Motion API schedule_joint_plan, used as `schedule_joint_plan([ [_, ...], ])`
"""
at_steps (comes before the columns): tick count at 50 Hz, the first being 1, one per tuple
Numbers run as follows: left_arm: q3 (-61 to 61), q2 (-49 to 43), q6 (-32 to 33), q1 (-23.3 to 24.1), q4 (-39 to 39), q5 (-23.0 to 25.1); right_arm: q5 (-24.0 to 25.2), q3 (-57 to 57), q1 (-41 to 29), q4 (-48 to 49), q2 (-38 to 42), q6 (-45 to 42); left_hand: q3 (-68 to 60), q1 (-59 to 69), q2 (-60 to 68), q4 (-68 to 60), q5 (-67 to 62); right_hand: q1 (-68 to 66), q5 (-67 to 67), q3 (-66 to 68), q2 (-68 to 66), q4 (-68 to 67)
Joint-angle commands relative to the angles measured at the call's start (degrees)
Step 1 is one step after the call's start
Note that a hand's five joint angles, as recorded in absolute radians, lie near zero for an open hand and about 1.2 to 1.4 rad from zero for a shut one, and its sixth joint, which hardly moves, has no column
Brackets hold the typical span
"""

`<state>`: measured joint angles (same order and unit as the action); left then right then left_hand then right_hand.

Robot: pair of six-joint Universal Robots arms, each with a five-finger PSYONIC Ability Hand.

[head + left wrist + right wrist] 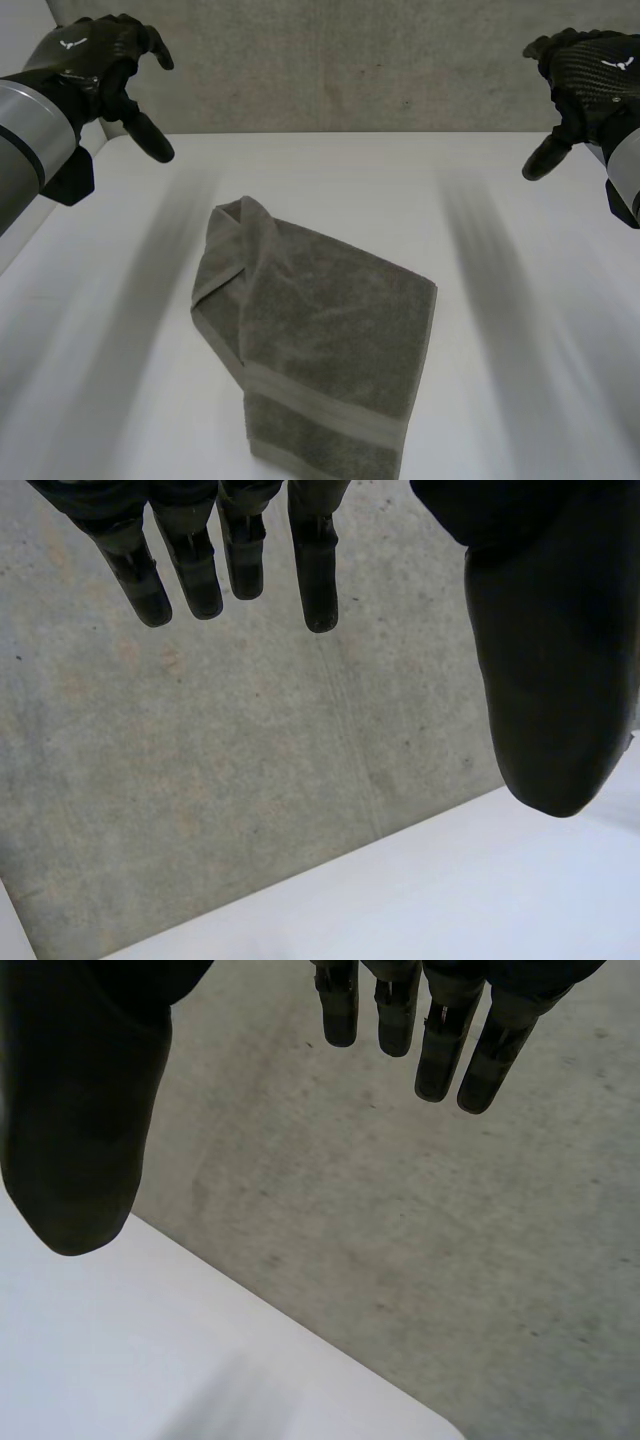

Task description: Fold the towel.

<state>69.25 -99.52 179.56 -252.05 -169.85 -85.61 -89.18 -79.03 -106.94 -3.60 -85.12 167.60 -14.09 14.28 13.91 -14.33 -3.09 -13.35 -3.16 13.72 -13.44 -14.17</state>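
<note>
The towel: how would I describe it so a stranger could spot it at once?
Start at the white table before the grey wall. The towel lies in its middle, between the raised left hand and right hand. It is a grey-brown cloth, partly folded, rumpled at its far corner.

towel [320, 340]: grey-brown, plain, with a woven band of the same colour near one end
table [520, 330]: white
left hand [100, 60]: black
right hand [590, 75]: black
wall [350, 60]: grey, speckled
</note>
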Motion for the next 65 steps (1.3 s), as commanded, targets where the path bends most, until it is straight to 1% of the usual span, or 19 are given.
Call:
schedule_joint_plan([
  [1, 0.0, -0.2, 0.0, 1.1, 0.7, 0.0, 4.3, 2.2, 0.5, -3.5, 0.0, 2.3, 3.7, -3.9, -3.5, 4.0, 2.7, 3.3, 3.2, -3.7, 3.4, 4.2],
  [14, 0.9, 0.1, 1.0, 1.3, 0.4, 0.8, 5.3, 3.0, -0.3, -6.4, 0.9, 1.2, 2.9, -3.1, -2.7, 3.1, 1.9, 3.3, 3.2, -3.7, 3.4, 4.2],
  [17, 2.0, -0.4, 3.1, 1.5, 0.5, 1.7, 8.1, 2.0, -0.8, -10.9, 1.1, -1.0, 2.9, -3.1, -2.7, 3.1, 1.9, 3.3, 3.2, -3.7, 3.4, 4.2],
  [19, 3.3, -0.7, 4.7, 1.6, 0.5, 3.0, 13.7, 0.3, -2.6, -16.7, 2.5, -5.6, 3.0, -3.2, -2.9, 3.3, 2.0, 3.3, 3.2, -3.7, 3.4, 4.2],
  [20, 3.3, -0.7, 4.7, 1.6, 0.5, 3.0, 13.7, 0.3, -2.6, -16.7, 2.5, -5.6, 3.0, -3.2, -2.9, 3.3, 2.0, 3.3, 3.2, -3.7, 3.4, 4.2],
  [22, 4.8, -0.9, 6.5, 1.6, 0.5, 4.8, 18.8, -2.4, -5.1, -21.3, 5.0, -11.3, 3.2, -3.4, -3.0, 3.4, 2.2, 3.3, 3.2, -3.7, 3.4, 4.2],
  [24, 10.2, -1.3, 10.7, 0.9, -0.1, 10.2, 20.5, -3.7, -7.0, -22.5, 6.0, -13.9, 3.5, -3.7, -3.4, 3.8, 2.5, 3.3, 3.2, -3.7, 3.4, 4.2],
  [26, 12.2, -1.4, 11.9, 0.8, -0.7, 11.9, 21.8, -4.8, -9.1, -22.4, 7.0, -15.4, 3.5, -3.7, -3.4, 3.8, 2.5, 3.3, 3.2, -3.7, 3.4, 4.2],
  [32, 18.3, -3.1, 12.8, 0.4, -7.1, 16.2, 22.8, -8.9, -15.4, -16.1, 12.0, -16.5, 3.5, -3.7, -3.4, 3.8, 2.5, 3.3, 3.2, -3.7, 3.4, 4.2],
  [40, 23.5, -3.7, 12.2, -1.2, -16.0, 16.2, 22.5, -11.1, -23.3, -6.9, 18.5, -14.9, 3.5, -3.7, -3.4, 3.8, 2.5, 3.3, 3.2, -3.7, 3.4, 4.2],
  [49, 25.4, -3.7, 12.0, -2.9, -18.3, 16.0, 22.6, -10.5, -30.7, -1.3, 23.1, -10.5, 3.5, -3.7, -3.4, 3.8, 2.5, 0.6, 0.4, -1.0, 0.7, 1.4],
  [55, 25.4, -3.7, 12.0, -4.1, -18.3, 16.0, 22.1, -10.1, -32.7, 1.3, 25.1, -10.3, 3.5, -3.7, -3.4, 3.8, 2.5, -2.6, -2.8, 2.2, -2.5, -1.8],
  [58, 25.5, -3.7, 12.0, -4.5, -18.3, 16.0, 21.9, -9.5, -33.1, 1.7, 26.6, -10.4, 3.5, -3.7, -3.4, 3.8, 2.5, -9.2, -9.4, 8.8, -9.1, -8.4],
  [60, 25.7, -3.7, 12.0, -4.8, -18.3, 15.9, 21.1, -8.8, -33.2, 1.7, 27.5, -10.3, 3.5, -3.7, -3.4, 3.8, 2.5, -35.8, -36.0, 35.4, -35.7, -35.0],
  [61, 25.9, -3.6, 12.0, -4.9, -18.3, 16.0, 21.1, -8.8, -33.2, 1.8, 27.5, -10.3, 3.5, -3.7, -3.4, 3.8, 2.5, -35.9, -36.1, 35.6, -35.8, -35.1],
  [62, 26.2, -3.6, 12.0, -4.9, -18.3, 16.0, 20.5, -8.4, -33.2, 1.7, 27.6, -10.3, 3.5, -3.7, -3.4, 3.8, 2.5, -50.4, -50.6, 50.0, -50.3, -49.6],
  [63, 26.2, -3.6, 12.0, -4.9, -18.3, 16.0, 20.5, -8.4, -33.2, 1.7, 27.6, -10.3, 3.5, -3.7, -3.4, 3.8, 2.5, -50.6, -50.8, 50.2, -50.5, -49.7],
  [64, 26.3, -3.6, 12.0, -4.9, -18.3, 16.0, 19.8, -8.2, -32.9, 1.7, 27.4, -10.3, 3.5, -3.7, -3.4, 3.8, 2.5, -66.5, -66.7, 66.1, -66.4, -65.7],
  [65, 26.5, -3.6, 12.0, -4.9, -18.3, 16.0, 18.8, -8.2, -32.4, 1.7, 26.8, -10.4, 3.5, -3.7, -3.4, 3.8, 2.5, -66.6, -66.8, 66.3, -66.6, -65.8],
])
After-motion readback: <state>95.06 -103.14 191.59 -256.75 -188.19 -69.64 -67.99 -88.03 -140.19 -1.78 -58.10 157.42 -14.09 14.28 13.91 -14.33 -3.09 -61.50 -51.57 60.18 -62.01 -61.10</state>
